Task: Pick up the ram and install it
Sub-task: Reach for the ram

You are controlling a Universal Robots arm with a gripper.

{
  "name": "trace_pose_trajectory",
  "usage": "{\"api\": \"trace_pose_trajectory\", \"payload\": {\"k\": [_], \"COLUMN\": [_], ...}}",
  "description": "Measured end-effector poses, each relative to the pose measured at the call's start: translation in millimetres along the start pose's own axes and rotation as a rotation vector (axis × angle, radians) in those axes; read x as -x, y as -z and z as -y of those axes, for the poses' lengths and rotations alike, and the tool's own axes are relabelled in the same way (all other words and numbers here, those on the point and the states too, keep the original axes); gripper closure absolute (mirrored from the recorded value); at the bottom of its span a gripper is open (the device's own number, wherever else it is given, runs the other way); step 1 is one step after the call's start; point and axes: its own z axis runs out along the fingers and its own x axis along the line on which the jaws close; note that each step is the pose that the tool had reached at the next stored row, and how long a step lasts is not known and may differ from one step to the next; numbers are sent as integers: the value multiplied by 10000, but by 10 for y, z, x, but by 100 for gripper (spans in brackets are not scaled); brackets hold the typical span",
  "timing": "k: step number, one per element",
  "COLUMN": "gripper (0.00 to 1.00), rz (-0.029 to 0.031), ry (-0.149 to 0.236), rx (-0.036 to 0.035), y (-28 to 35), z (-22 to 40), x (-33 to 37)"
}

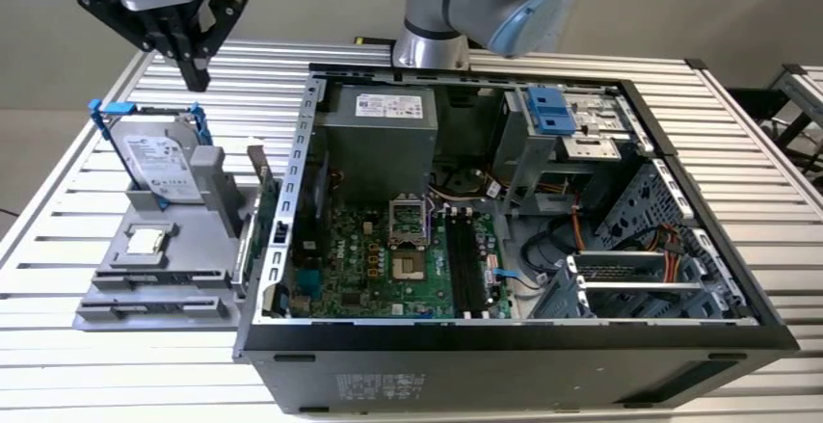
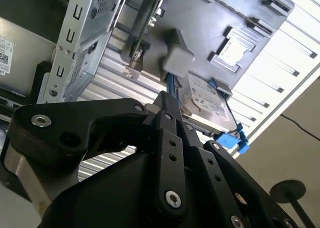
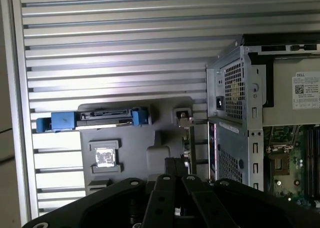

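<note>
- Gripper (image 1: pixel 196 78): black two-finger tool on the arm, hanging in the air above the slatted table (image 1: pixel 270 71) toward the exterior view's upper left. Its fingers (image 1: pixel 193 57) are drawn together to a narrow point, with nothing between them and nothing touching them.
- Gripper in both wrist views (image 2: pixel 166 97) (image 3: pixel 175 163): the two fingers lie side by side with almost no gap, pointing toward the grey holder.
- Ram (image 1: pixel 261 174): thin dark stick standing on its edge in the grey holder (image 1: pixel 122 312), in a long slot at the holder's front. It is well apart from the gripper. In the first wrist view it is mostly hidden by the gripper.
- Hard drive (image 1: pixel 161 158): silver unit in a blue frame, propped upright in the same holder, between the gripper and the ram's slot.
- Processor chip (image 1: pixel 145 241): small square silver part lying flat in a recess of the holder, in front of the hard drive.
- Motherboard (image 1: pixel 385 269): green board inside the open case, with long black slots (image 1: pixel 465 264) running across it.
</note>
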Motion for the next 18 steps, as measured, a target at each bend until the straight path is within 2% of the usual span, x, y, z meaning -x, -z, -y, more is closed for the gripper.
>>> {"api": "trace_pose_trajectory", "payload": {"k": [7,12,18], "gripper": [100,100,100], "rz": [-1,-1,-1], "ry": [0,0,0], "rx": [0,0,0], "y": [4,6,8], "z": [12,17,25], "x": [-174,-242,-361]}}
